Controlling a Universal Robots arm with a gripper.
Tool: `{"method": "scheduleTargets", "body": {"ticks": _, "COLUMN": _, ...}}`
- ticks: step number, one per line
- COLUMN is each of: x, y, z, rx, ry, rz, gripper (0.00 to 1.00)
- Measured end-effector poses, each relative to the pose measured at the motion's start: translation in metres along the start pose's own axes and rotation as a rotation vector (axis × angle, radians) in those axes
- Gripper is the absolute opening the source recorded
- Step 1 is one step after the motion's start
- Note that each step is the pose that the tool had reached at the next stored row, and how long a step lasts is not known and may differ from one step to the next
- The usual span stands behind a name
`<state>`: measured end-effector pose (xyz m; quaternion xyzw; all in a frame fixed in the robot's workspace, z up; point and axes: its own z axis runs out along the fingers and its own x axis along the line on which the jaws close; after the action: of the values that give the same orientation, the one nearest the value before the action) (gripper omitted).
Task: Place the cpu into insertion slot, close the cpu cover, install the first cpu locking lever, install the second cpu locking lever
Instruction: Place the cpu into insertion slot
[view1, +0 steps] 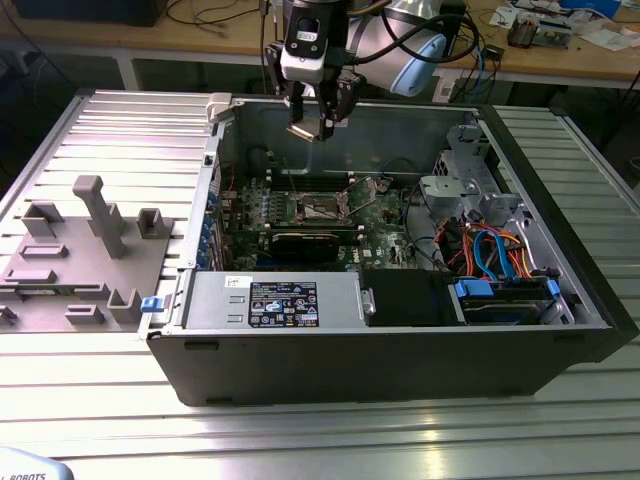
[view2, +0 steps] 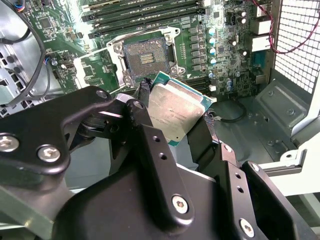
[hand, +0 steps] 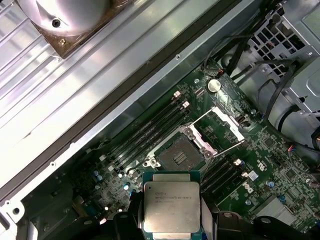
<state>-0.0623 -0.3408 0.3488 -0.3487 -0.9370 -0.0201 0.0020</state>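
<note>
My fingers (view2: 150, 145) grip the cpu (hand: 171, 207) by its edges, above the insertion slot (hand: 181, 155), which looks empty.

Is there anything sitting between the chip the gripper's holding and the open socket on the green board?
Nothing visible does. The gripper holds the pale silver square cpu above the green motherboard. The dark square socket lies bare, its silvery metal-frame cpu cover swung open beside it.
</note>
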Motion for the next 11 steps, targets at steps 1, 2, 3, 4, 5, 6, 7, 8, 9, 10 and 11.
{"method": "scheduleTargets", "body": {"ticks": 1, "x": 0.0, "y": 0.0, "z": 0.0, "rx": 0.0, "ry": -0.0001, "rz": 0.001, "gripper": 0.55}}
{"method": "scheduleTargets", "body": {"ticks": 2, "x": 0.0, "y": 0.0, "z": 0.0, "rx": -0.0001, "ry": -0.0001, "rz": 0.002, "gripper": 0.55}}
{"method": "scheduleTargets", "body": {"ticks": 3, "x": 0.0, "y": 0.0, "z": 0.0, "rx": 0.0, "ry": -0.0002, "rz": 0.004, "gripper": 0.55}}
{"method": "scheduleTargets", "body": {"ticks": 4, "x": 0.0, "y": 0.0, "z": 0.0, "rx": -0.0001, "ry": -0.0002, "rz": 0.005, "gripper": 0.55}}
{"method": "scheduleTargets", "body": {"ticks": 5, "x": 0.0, "y": 0.0, "z": 0.0, "rx": -0.0001, "ry": -0.0003, "rz": 0.006, "gripper": 0.55}}
{"method": "scheduleTargets", "body": {"ticks": 6, "x": 0.0, "y": 0.0, "z": 0.0, "rx": -0.0001, "ry": -0.0003, "rz": 0.008, "gripper": 0.55}}
{"method": "scheduleTargets", "body": {"ticks": 7, "x": 0.0, "y": 0.0, "z": 0.0, "rx": -0.0001, "ry": -0.0004, "rz": 0.009, "gripper": 0.55}}
{"method": "scheduleTargets", "body": {"ticks": 8, "x": 0.0, "y": 0.0, "z": 0.0, "rx": -0.0002, "ry": -0.0004, "rz": 0.01, "gripper": 0.55}}
{"method": "scheduleTargets", "body": {"ticks": 9, "x": 0.0, "y": 0.0, "z": 0.0, "rx": -0.0002, "ry": -0.0005, "rz": 0.012, "gripper": 0.55}}
{"method": "scheduleTargets", "body": {"ticks": 10, "x": 0.0, "y": 0.0, "z": 0.0, "rx": -0.0003, "ry": -0.0005, "rz": 0.012, "gripper": 0.55}}
{"method": "scheduleTargets", "body": {"ticks": 11, "x": 0.0, "y": 0.0, "z": 0.0, "rx": -0.0003, "ry": -0.0005, "rz": 0.014, "gripper": 0.55}}
